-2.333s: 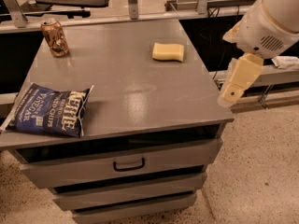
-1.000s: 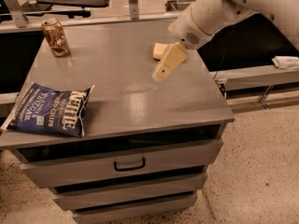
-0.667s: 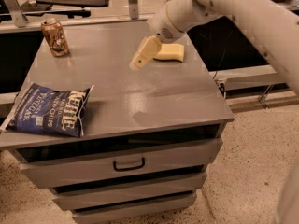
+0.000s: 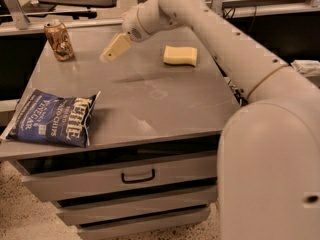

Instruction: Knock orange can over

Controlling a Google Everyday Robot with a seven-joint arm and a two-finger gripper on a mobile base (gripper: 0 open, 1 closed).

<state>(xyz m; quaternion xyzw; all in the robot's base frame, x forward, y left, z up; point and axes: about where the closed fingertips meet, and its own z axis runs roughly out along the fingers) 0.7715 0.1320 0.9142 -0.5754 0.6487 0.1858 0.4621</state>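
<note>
The orange can (image 4: 59, 40) stands upright at the far left corner of the grey cabinet top (image 4: 150, 99). It is shiny orange-brown with pale markings and a silver rim. My gripper (image 4: 107, 56) hangs over the far middle of the top, pointing down and left toward the can. It is to the right of the can, apart from it, with bare grey surface between them. It holds nothing that I can see.
A yellow sponge (image 4: 180, 55) lies at the far right of the top. A blue chip bag (image 4: 52, 118) lies at the near left edge. Drawers (image 4: 137, 175) sit below. My arm (image 4: 235, 54) spans the right side.
My arm has swung in from beyond the right edge, over the sponge, and leftward across the top toward the can. The can, sponge and bag have not moved.
</note>
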